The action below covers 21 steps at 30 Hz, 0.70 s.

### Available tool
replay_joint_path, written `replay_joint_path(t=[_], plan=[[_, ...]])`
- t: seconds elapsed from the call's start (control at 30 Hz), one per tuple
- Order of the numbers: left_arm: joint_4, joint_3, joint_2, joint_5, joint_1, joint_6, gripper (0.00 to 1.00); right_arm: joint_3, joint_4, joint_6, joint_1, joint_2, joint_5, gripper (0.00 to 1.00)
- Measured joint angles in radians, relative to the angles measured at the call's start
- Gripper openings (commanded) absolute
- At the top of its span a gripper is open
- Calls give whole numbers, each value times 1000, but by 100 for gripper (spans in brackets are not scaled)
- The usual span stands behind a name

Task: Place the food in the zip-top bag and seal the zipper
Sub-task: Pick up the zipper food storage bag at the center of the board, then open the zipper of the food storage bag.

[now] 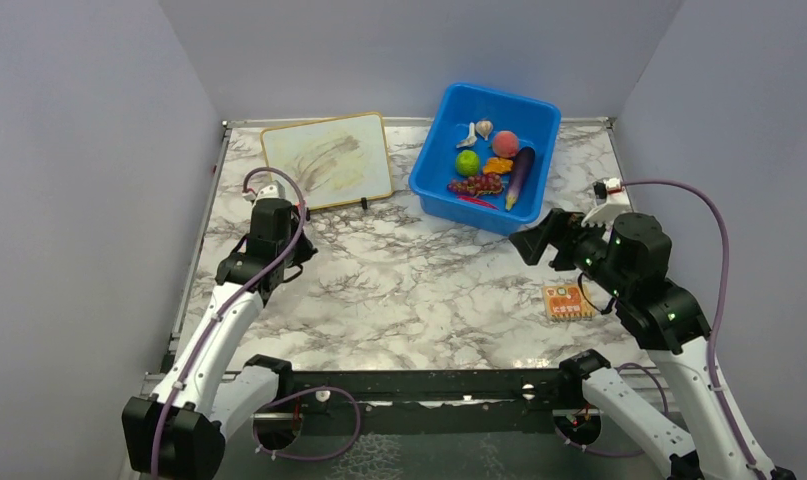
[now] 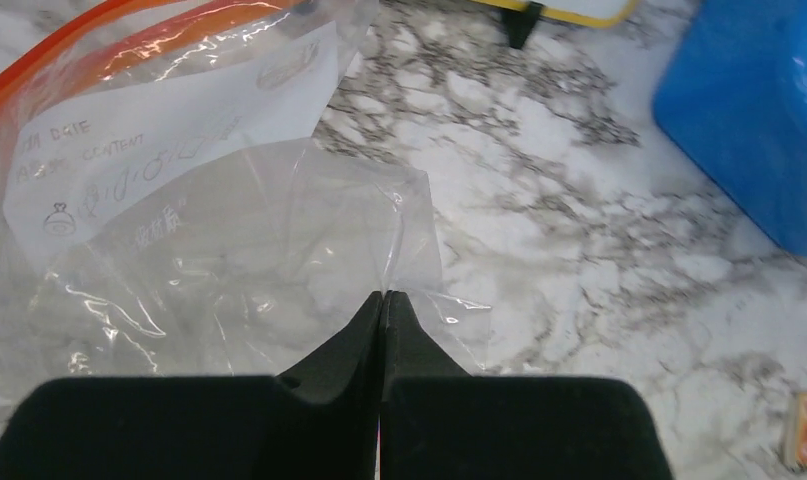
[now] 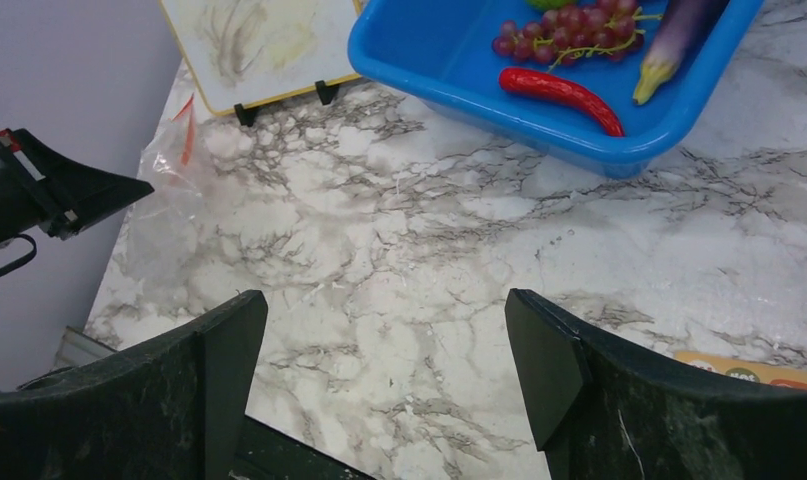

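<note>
Clear zip-top bag (image 2: 209, 230) pinched by clenched left fingers (image 2: 347, 345); right fingers (image 3: 219, 375) spread, empty. Lift gently, keeping zipper (image 2: 69, 45) toward food (image 1: 476, 184).

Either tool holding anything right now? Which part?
Left tool, shut, pinches the zip-top bag by its clear edge, at the end away from the orange-red zipper. Right tool is open and holds nothing.

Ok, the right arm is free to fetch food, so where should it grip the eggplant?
Probably take the eggplant across its slim middle, from straight above: it lies flat in the blue bin, whose walls block any sideways approach.
</note>
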<state>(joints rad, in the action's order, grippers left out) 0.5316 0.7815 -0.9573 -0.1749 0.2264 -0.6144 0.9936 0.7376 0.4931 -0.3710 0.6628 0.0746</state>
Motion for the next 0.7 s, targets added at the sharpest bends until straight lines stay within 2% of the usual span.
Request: replay_joint_path(t=[0.17, 0.33, 0.7], plan=[[-45, 4, 45, 267, 3, 38, 0, -2, -29, -1, 0, 32, 70, 84], [-111, 10, 81, 587, 18, 63, 0, -4, -66, -7, 0, 95, 182, 72], [-331, 0, 186, 930, 48, 8, 0, -206, -433, -3, 0, 149, 381, 68]])
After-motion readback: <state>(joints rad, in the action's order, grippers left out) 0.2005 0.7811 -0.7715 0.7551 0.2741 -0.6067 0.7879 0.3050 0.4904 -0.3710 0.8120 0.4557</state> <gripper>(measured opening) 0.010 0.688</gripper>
